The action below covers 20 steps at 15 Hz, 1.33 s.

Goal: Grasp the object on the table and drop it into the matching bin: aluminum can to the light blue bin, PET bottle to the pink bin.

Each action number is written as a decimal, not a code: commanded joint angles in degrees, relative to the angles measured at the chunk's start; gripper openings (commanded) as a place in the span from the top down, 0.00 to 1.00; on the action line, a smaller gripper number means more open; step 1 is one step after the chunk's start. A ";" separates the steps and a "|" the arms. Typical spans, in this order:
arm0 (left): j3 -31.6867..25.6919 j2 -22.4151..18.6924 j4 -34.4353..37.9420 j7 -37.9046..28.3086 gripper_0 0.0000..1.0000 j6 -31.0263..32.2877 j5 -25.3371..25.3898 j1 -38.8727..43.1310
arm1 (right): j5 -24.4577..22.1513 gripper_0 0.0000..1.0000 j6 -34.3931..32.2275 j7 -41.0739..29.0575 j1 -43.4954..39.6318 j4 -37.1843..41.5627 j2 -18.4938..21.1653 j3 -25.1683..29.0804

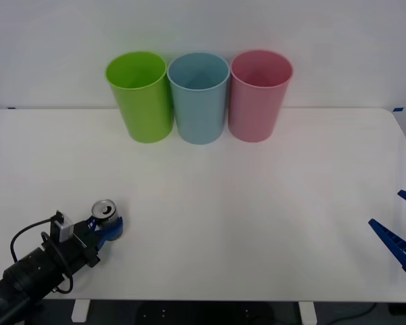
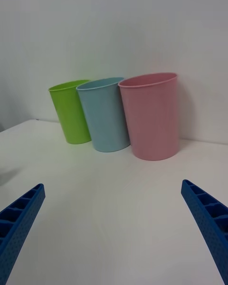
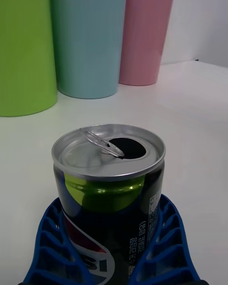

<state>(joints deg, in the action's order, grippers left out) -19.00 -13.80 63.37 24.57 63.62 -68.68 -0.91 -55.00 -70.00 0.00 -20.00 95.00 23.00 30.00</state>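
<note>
the aluminum can (image 1: 105, 210) stands upright on the table (image 1: 257, 223) in the near left part, not far from the table's near edge and well apart from the bins. its silver top is open, the pull tab raised. the left gripper (image 1: 108, 229) is closed on the can: in the left wrist view its blue ribbed fingers (image 3: 47, 237) curve around both sides of the dark printed wall and touch it. the left arm reaches in from the near left corner, low over the tabletop.

three bins stand in a row at the far edge, against the wall, near the middle of the table's width: a lime green bin (image 1: 141, 96) on the left, the light blue bin (image 1: 199, 97) in the middle, the pink bin (image 1: 257, 95) on the right. neighbours stand just beside each other, rims nearly touching.

between the can and the bins lies a wide stretch of bare white tabletop.

the right gripper (image 1: 400, 233) waits at the near right edge of the table, its fingers spread wide apart and holding nothing. in the right wrist view the two blue fingers (image 2: 19, 218) sit at the corners, with open table ahead of them up to the bins.
</note>
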 commanded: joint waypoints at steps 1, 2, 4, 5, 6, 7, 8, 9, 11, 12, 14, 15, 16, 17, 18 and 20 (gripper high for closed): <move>0.19 0.00 0.97 -1.01 1.00 0.02 0.12 -0.93 | 0.00 0.00 0.00 0.00 0.00 0.00 0.00 0.00; 0.45 0.00 1.41 -1.45 1.00 0.02 0.12 -1.20 | 0.00 0.00 0.00 0.00 0.00 0.00 0.00 0.00; 1.07 0.00 2.20 -2.77 1.00 0.02 0.47 -2.16 | 0.00 0.00 0.00 0.00 0.00 0.00 0.00 0.00; 1.42 0.00 2.37 -3.21 1.00 0.02 0.91 -2.78 | 0.00 0.00 0.00 0.00 0.00 0.00 0.00 0.00; 1.86 0.00 2.55 -3.65 1.00 0.02 1.35 -3.22 | 0.00 0.00 0.00 0.00 0.00 0.00 0.00 0.00; 2.47 0.00 3.16 -4.18 1.00 0.02 2.05 -3.75 | 0.00 0.00 0.00 0.00 0.00 0.00 0.00 0.00; 2.91 -0.09 4.04 -4.71 1.00 0.02 2.41 -4.01 | 0.00 0.00 0.00 0.00 0.00 0.00 0.00 0.00; 3.35 0.00 4.66 -5.32 1.00 0.02 3.20 -4.27 | 0.00 0.00 0.00 0.00 0.00 0.00 0.00 0.00; 3.97 0.00 6.50 -6.38 1.00 0.02 4.69 -4.63 | 0.00 0.00 0.00 0.00 0.00 0.00 0.00 0.00; 3.97 0.00 7.56 -6.90 1.00 0.02 5.22 -4.63 | 0.00 0.00 0.00 0.00 0.00 0.00 0.00 0.00; 2.30 0.00 9.23 -7.87 1.00 -0.07 6.10 -4.63 | 0.00 0.00 0.00 0.00 0.00 0.00 0.00 0.00; 1.51 0.00 10.20 -8.31 1.00 -0.07 6.19 -4.54 | 0.00 0.00 0.00 0.00 0.00 0.00 0.00 0.00; 0.72 -0.09 11.43 -9.98 1.00 0.02 6.27 -4.54 | 0.00 0.00 0.00 0.00 0.00 0.00 0.00 0.00; 0.36 -0.35 12.92 -12.35 1.00 -0.07 6.27 -4.45 | 0.00 0.00 0.00 0.00 0.00 0.00 0.00 0.00; -0.08 -0.70 14.59 -14.81 1.00 0.02 6.27 -4.36 | 0.00 0.00 0.00 0.00 0.00 0.00 0.00 0.00; -1.04 -0.70 17.23 -18.07 1.00 -0.07 5.66 -4.36 | 0.00 0.00 0.00 0.00 0.00 0.00 0.00 0.00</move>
<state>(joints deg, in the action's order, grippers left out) -19.71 -14.49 79.51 7.77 63.61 -62.61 -5.23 -55.00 -70.00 0.00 -20.00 95.00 23.00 30.00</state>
